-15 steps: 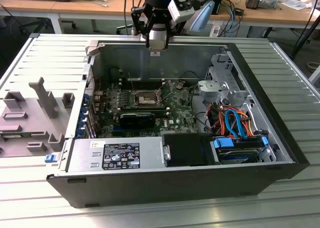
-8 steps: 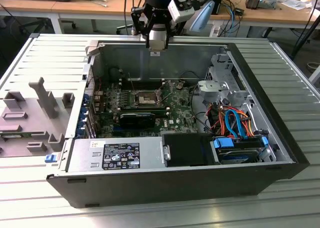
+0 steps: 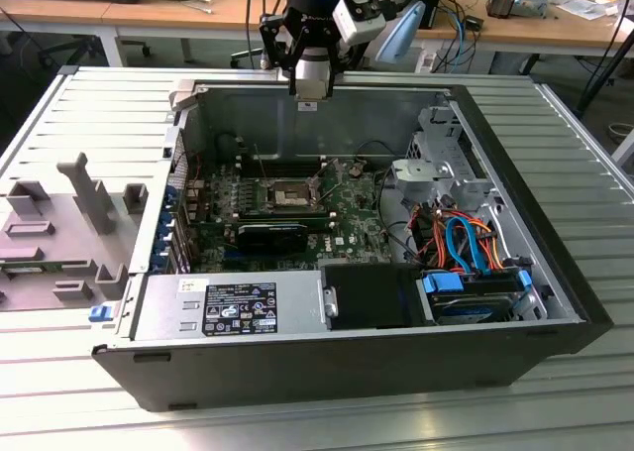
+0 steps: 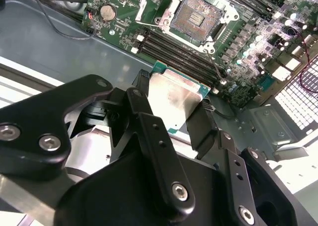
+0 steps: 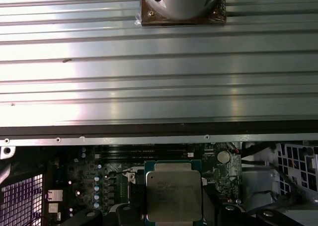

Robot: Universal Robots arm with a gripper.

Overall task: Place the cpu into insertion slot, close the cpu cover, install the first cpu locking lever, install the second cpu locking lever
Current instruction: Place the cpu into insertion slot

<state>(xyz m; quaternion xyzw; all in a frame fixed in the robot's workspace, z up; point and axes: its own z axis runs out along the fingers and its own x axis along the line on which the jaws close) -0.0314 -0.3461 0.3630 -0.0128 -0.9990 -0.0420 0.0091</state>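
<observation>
**Silver chip aloft, socket bare**

Silver-grey, flat, pinched by two opposite edges in the gripper (image 4: 171, 117): the cpu (image 4: 175, 94), metal top showing, green rim peeking out at one side. Clamped firm on it by the look of both wrist views, black fingers (image 4: 140, 109) pressed against either edge.

Hanging high in the exterior view, above the far wall of the case (image 3: 347, 372). Well clear of the board (image 3: 342, 228), and off to the far side of the slot (image 3: 287, 190) rather than over it.

Down in the second wrist view, wide open and waiting: dark contact grid bare, nothing seated. Cover (image 4: 149, 5) seemingly tipped back along one side of the socket, though hard to be sure from this angle.

Step one in hand, then: placing the chip, not yet done. Cover and both levers apparently open, judging from the exposed socket.

Calls, at a guess, for real care. Across and down onto the socket, edges squared to the silver rim, chip kept dead level. No pressing, since those contacts look delicate. No letting go before sitting flat inside the frame.
</observation>
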